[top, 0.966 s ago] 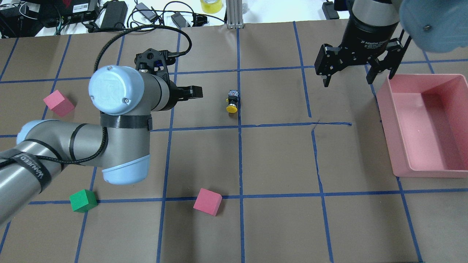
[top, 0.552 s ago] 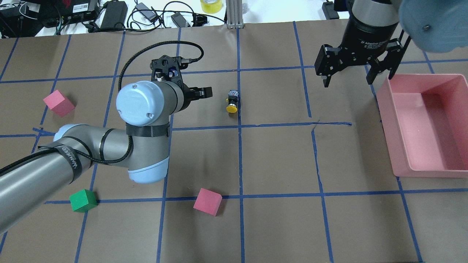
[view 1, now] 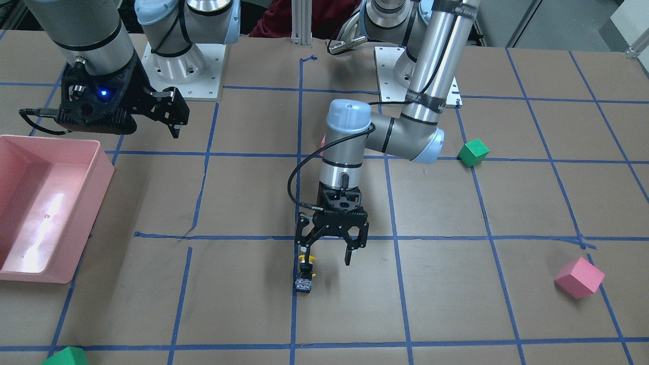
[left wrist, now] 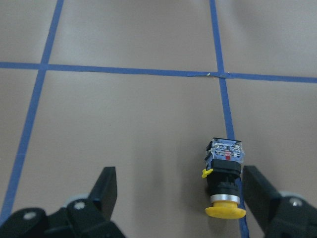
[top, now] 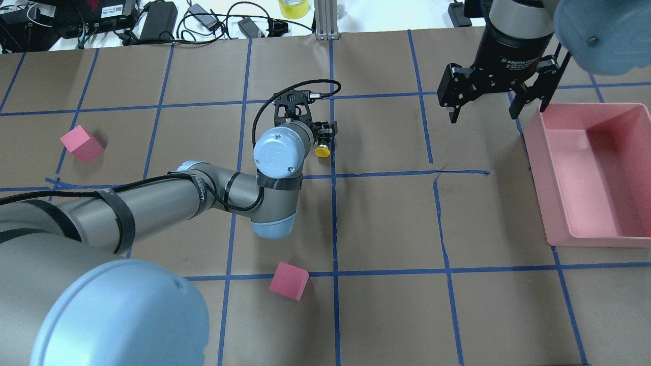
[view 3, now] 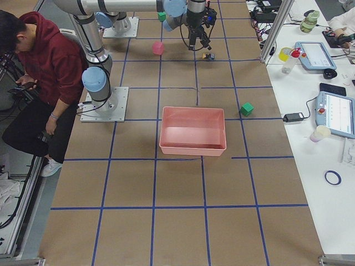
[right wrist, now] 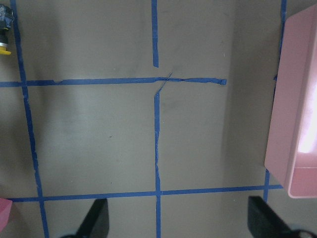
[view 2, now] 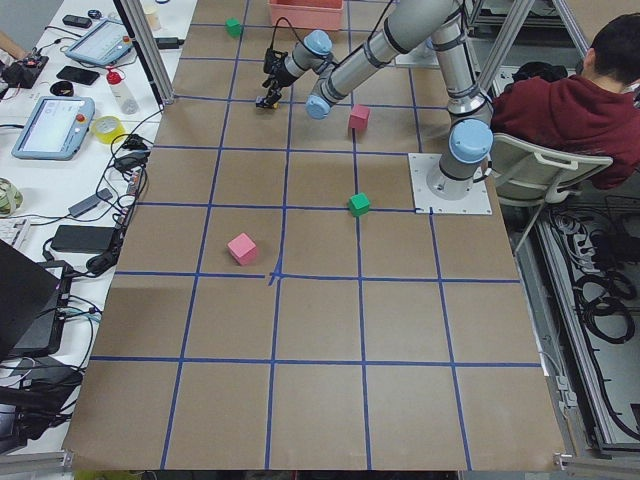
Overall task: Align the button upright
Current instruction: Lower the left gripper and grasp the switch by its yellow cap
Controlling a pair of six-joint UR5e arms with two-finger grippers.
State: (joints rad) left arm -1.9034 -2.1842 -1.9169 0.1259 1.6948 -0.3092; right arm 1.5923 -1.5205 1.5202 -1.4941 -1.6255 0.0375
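The button (top: 322,150) lies on its side on the brown table, on a blue tape line, yellow cap toward the robot's base. It also shows in the front view (view 1: 304,278) and the left wrist view (left wrist: 225,182). My left gripper (view 1: 325,257) is open and points down, low over the table. The button sits just inside one finger (left wrist: 258,194), apart from the other finger (left wrist: 106,189). In the overhead view my wrist hides most of this gripper (top: 325,133). My right gripper (top: 483,108) is open and empty, hovering high beside the pink bin.
A pink bin (top: 538,152) stands at the table's right side. A pink cube (top: 288,280) lies near the front middle and another pink cube (top: 81,143) at the left. A green cube (view 1: 473,152) sits beside my left arm's elbow.
My left arm has swung right and the gripper has come down around the button's spot. The button, cubes and right arm have not moved.
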